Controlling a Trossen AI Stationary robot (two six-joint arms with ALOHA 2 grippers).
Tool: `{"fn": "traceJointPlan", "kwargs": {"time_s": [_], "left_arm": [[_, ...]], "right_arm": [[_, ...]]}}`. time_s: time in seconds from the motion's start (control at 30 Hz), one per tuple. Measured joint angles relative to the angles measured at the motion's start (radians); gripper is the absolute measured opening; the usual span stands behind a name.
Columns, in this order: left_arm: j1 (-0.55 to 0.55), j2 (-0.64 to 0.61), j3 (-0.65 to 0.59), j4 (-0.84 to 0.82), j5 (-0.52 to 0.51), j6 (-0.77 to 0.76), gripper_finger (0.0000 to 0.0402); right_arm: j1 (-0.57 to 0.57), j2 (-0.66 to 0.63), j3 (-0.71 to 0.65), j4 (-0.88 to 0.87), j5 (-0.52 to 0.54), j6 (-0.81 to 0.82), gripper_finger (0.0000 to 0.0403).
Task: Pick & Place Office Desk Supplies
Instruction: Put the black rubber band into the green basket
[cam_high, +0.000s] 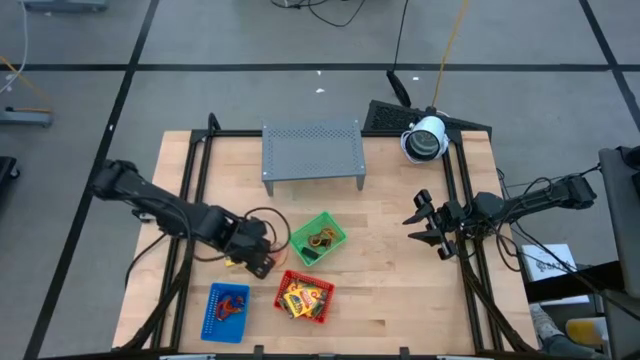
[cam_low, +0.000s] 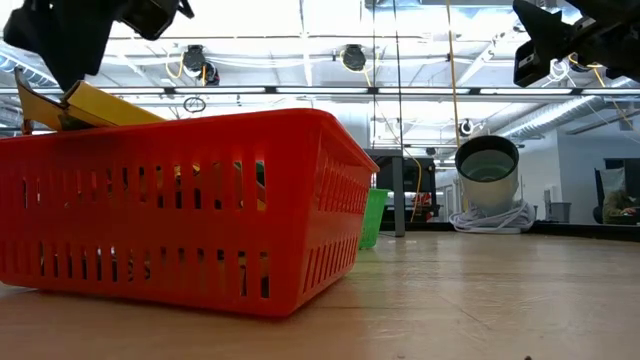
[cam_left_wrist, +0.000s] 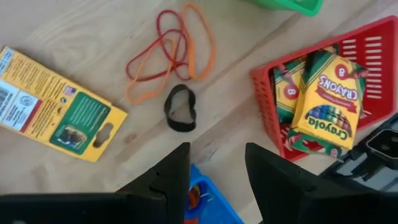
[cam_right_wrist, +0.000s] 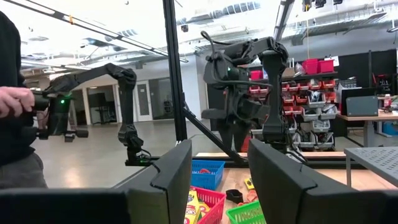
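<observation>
Left wrist view: open left claw (cam_left_wrist: 216, 171) above black band (cam_left_wrist: 180, 108).

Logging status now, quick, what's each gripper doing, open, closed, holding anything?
Left gripper: open, empty, above the black band on the table.
Right gripper: open, empty, raised at the table's right.

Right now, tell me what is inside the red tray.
The red tray holds Crayola crayon boxes, stacked and overlapping; one lies on top. Whatever sits beneath them is covered.
</observation>
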Motion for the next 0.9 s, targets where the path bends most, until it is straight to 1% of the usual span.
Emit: {"fn": "traceJointPlan", "kwargs": {"time_s": [0.07,0.17,0.33,0.47,0.77,0.9], "left_arm": [[0.002,0.014,-0.008,0.002,-0.003,-0.002,0.0161],[0.003,0.015,-0.067,0.024,0.003,-0.03,0.0161],[0.003,0.001,-0.21,0.183,0.023,-0.068,0.0161],[0.003,0.001,-0.284,0.292,0.037,-0.079,0.0161],[0.003,0.0,-0.347,0.313,0.028,-0.101,0.0161],[0.003,0.018,-0.35,0.314,0.022,-0.106,0.0161]], "right_arm": [[0.0,0.0,0.0,0.0,0.0,0.0,0.0145],[0.0,0.0,0.0,0.0,0.0,0.0,0.0145],[0.0,0.0,0.0,0.0,0.0,0.0,0.0149],[0.0,0.0,0.0,0.0,0.0,0.0,0.015],[0.0,0.0,0.0,0.0,0.0,0.0,0.0146],[0.0,0.0,0.0,0.0,0.0,0.0,0.0149]]}}
